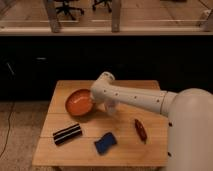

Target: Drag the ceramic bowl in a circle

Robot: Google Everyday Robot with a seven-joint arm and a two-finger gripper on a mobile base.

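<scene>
Near desk [60,152] left-rear corner, ceramic bowl [79,102] is seated; end effector [109,106] is positioned beside its right rim, opening cannot be told.

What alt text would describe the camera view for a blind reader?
A white robot arm reaches over a wooden table, its gripper at the right edge of the ceramic bowl. Nearer the front lie a black bar, a blue sponge and a dark red object.

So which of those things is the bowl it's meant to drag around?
Look at the wooden table, far left part. The ceramic bowl lies just left of the white arm's gripper. It is the only round, glossy orange one; the black bar, blue sponge and red object lie nearer the front.
</scene>
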